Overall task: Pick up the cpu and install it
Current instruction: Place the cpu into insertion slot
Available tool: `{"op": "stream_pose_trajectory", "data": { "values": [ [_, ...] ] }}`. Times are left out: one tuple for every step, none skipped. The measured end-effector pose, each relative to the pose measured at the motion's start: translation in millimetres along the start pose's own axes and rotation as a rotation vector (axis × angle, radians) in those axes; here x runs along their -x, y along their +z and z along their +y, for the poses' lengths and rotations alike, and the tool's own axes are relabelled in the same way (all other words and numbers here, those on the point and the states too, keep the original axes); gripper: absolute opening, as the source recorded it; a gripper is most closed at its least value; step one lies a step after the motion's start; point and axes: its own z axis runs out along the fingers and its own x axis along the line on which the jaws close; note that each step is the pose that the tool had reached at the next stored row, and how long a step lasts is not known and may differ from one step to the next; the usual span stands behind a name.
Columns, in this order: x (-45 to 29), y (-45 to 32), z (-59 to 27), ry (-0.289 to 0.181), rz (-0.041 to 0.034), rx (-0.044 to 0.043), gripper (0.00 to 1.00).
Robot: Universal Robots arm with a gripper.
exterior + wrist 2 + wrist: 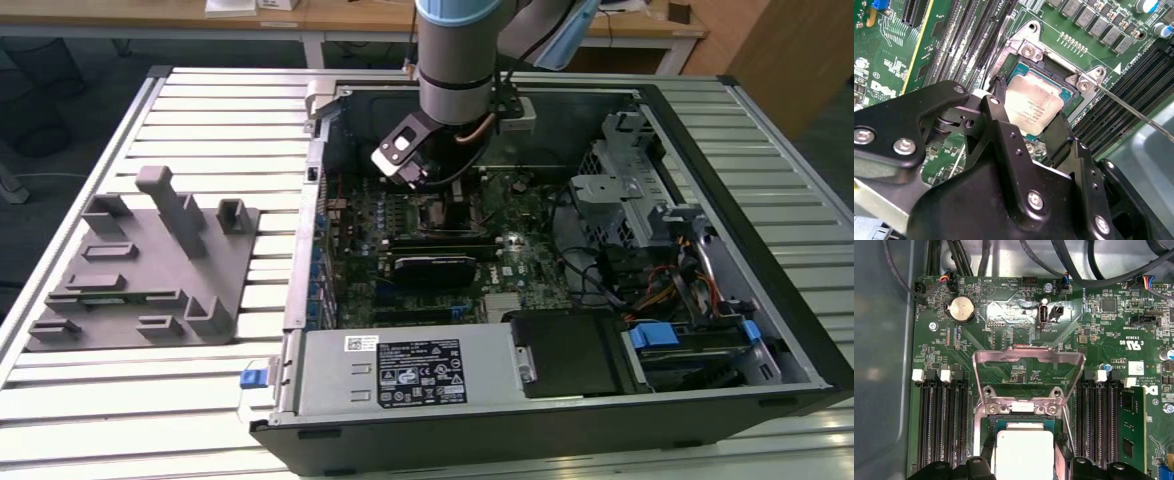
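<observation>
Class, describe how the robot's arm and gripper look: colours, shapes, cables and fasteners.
The silver-grey cylindrical arm carries a light-blue joint cap. Thin cables loop at its wrist. The matt black gripper, in the second wrist view, is built from angular plates and linkage bars held by silver screws.
</observation>
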Motion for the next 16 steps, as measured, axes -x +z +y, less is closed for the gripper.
{"op": "stream_pose_trajectory", "data": {
  "values": [
    [0.0, 0.1, 0.0, 0.000, 0.0000, 0.0000, 0.54],
    [0.0, 0.4, 0.0, -0.001, 0.0000, -0.0001, 0.54],
    [0.0, 0.8, -0.1, -0.001, -0.0003, -0.0003, 0.54],
    [0.1, 1.0, -0.1, -0.001, -0.0005, -0.0004, 0.54],
    [0.1, 1.0, -0.1, -0.001, -0.0005, -0.0004, 0.54],
    [0.1, 1.1, -0.1, -0.001, -0.0004, -0.0003, 0.54],
    [0.0, 1.3, -0.1, -0.001, -0.0001, -0.0001, 0.54],
    [0.0, 1.3, -0.1, -0.001, 0.0001, 0.0000, 0.54],
    [0.0, 1.3, -0.1, -0.001, 0.0001, 0.0000, 0.54],
    [0.0, 1.4, -0.1, -0.001, 0.0001, 0.0000, 0.54],
    [0.0, 1.4, -0.1, -0.001, 0.0002, 0.0001, 0.54],
    [-0.1, 1.6, 0.0, -0.001, 0.0004, 0.0005, 0.55],
    [-0.1, 1.7, 0.0, -0.001, 0.0005, 0.0006, 0.55],
    [-0.1, 1.7, 0.0, -0.001, 0.0008, 0.0005, 0.61],
    [-0.2, 1.8, 0.0, -0.001, 0.0008, 0.0005, 0.61],
    [-0.1, 1.7, 0.0, -0.001, 0.0005, 0.0004, 0.61]
  ]
}}
